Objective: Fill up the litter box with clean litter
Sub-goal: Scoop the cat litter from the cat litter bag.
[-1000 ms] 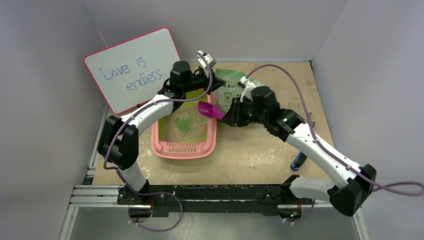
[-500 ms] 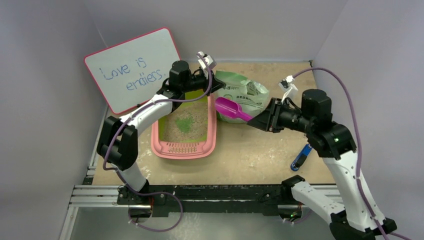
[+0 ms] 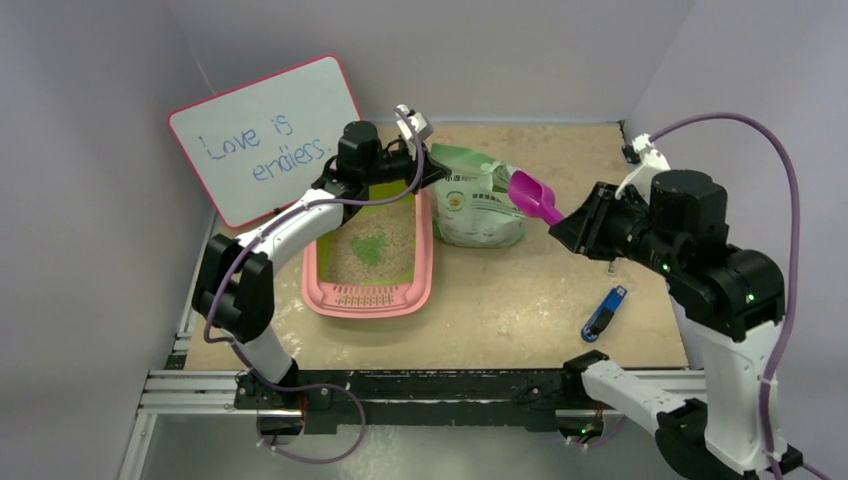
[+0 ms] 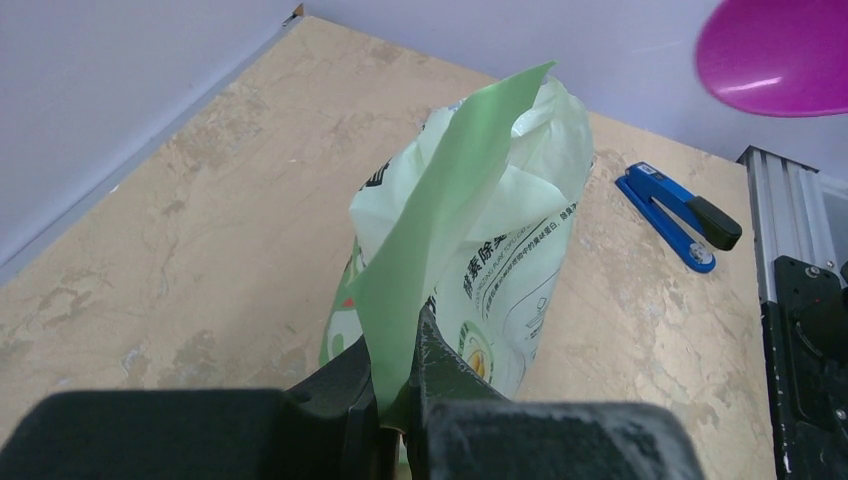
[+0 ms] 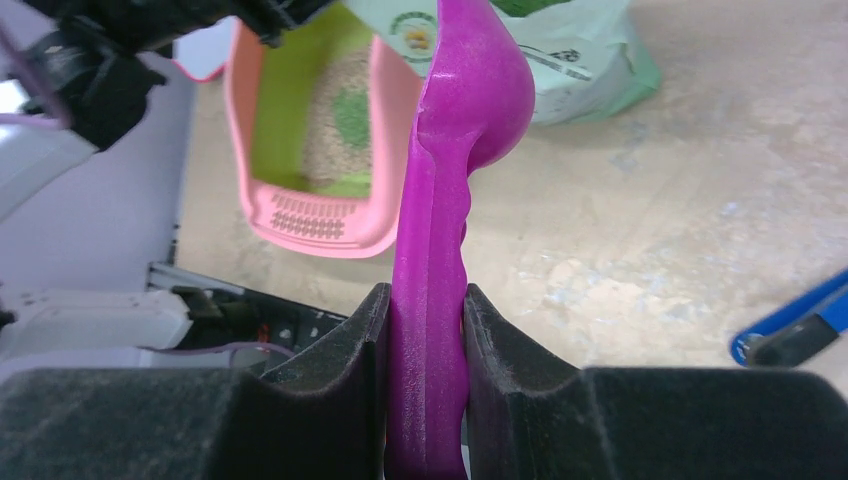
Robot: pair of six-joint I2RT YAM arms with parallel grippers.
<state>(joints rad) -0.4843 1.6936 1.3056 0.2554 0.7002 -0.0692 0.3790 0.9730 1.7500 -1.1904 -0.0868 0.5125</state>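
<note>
The litter box [image 3: 372, 298] sits left of centre on the worktop [image 3: 500, 300], a green patch of clean litter [image 3: 368, 247] atop beige granules [image 3: 397, 232]. The left gripper [image 3: 425, 172] is clenched on the top edge of the litter bag [image 3: 480, 205]. The right gripper [image 3: 565, 222] grasps the magenta scoop [image 3: 533, 195], raised just right of the bag. The right wrist view shows its handle pinched.

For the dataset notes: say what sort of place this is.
Likely a lab test cell, not a home: plain walls box in the tabletop, an aluminium rail edges it, a whiteboard leans behind.
</note>
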